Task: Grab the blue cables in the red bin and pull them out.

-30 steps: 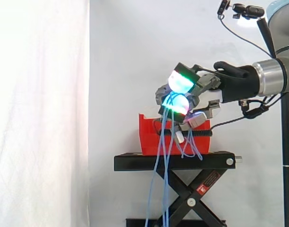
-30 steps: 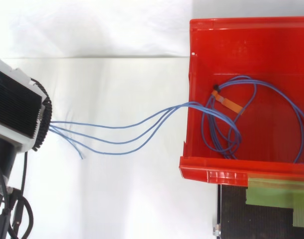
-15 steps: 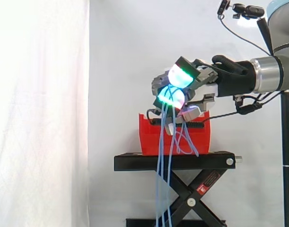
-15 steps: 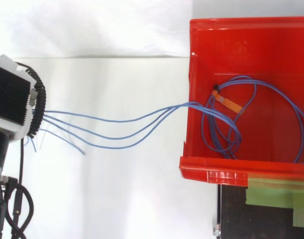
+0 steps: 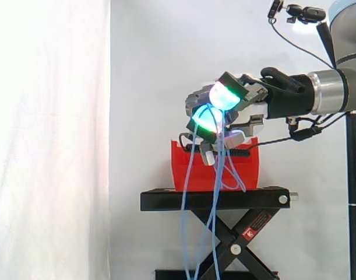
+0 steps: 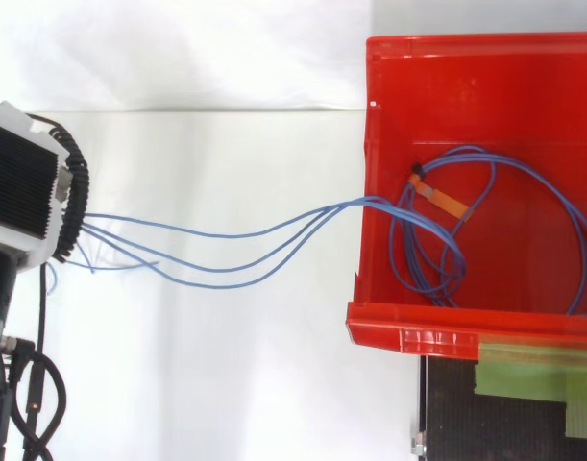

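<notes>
Hovers with the black-and-grey robot hand (image 5: 250, 108) to the left of the red plastic bin (image 5: 247, 172), itself set on the black scissor-lift stand (image 5: 212, 199). Curls the glowing green-white fingertips (image 5: 223, 96) inward and pinches the thin blue cables (image 5: 215, 175) between them. Lets several strands drop from that pinch, down past the bin's front and below the stand's top. From above, shows the same strands crossing the bin's left wall (image 6: 362, 240) and running away over the pale ground to the left. Looks about midway through the job: grasp made, a fair length drawn outside. Leaves the rest to do, though. Keeps wide loops coiled on the bin's floor, with a small orange tag (image 6: 437, 195) among them, none of it yet over the wall.
</notes>
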`<state>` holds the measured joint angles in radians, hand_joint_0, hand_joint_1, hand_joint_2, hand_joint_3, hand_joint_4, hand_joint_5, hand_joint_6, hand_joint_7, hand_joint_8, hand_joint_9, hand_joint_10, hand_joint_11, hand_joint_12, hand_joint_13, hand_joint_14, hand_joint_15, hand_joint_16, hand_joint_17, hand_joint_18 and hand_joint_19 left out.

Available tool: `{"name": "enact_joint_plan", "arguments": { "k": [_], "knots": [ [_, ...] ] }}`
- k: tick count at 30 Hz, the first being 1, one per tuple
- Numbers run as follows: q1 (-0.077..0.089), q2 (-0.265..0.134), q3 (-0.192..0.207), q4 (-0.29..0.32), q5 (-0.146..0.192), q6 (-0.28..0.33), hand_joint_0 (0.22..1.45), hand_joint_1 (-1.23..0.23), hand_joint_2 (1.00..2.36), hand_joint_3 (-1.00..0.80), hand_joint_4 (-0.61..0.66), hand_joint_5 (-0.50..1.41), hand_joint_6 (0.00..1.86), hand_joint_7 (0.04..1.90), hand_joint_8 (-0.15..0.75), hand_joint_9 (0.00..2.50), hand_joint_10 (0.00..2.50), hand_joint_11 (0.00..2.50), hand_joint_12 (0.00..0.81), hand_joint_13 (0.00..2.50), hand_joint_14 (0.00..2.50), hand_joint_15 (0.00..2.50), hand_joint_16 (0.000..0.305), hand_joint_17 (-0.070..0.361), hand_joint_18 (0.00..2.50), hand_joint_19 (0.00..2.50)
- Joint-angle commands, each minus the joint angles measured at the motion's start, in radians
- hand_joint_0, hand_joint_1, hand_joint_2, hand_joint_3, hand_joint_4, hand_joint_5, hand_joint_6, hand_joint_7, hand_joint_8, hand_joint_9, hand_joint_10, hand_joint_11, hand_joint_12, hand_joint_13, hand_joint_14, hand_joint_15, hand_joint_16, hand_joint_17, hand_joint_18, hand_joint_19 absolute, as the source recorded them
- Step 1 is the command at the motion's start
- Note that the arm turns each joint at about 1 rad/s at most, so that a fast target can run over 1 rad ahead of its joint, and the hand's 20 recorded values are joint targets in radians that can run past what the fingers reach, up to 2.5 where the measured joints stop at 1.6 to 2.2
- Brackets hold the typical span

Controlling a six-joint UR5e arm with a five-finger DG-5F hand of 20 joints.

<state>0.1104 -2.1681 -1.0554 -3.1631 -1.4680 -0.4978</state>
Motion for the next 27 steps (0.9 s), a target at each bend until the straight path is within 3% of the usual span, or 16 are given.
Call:
{"name": "enact_joint_plan", "arguments": {
  "k": [1,10,21,27],
  "knots": [
    [0.000,0.001,0.000,0.000,0.000,0.000,0.79,-1.05,1.00,-1.00,0.05,0.47,0.96,0.46,0.205,0.97,1.46,1.49,0.320,1.38,0.01,1.53,0.056,0.125,0.81,0.75],
    [0.000,0.001,0.000,0.000,0.000,0.000,0.79,-1.06,1.00,-1.00,0.06,0.45,0.97,0.46,0.203,0.93,1.49,1.45,0.321,1.37,0.01,1.52,0.056,0.125,0.81,0.76],
    [0.002,-0.001,0.000,0.000,0.000,0.000,0.70,-0.85,1.00,-1.00,0.08,0.48,0.92,0.44,0.226,0.96,1.54,1.38,0.350,1.40,0.01,1.52,0.059,0.134,0.84,0.75],
    [0.002,-0.001,0.000,-0.002,0.000,0.000,0.67,-0.76,1.00,-1.00,0.09,0.51,0.80,0.47,0.239,0.98,1.49,1.37,0.363,1.41,0.01,1.49,0.062,0.140,0.86,0.74]
  ]
}}
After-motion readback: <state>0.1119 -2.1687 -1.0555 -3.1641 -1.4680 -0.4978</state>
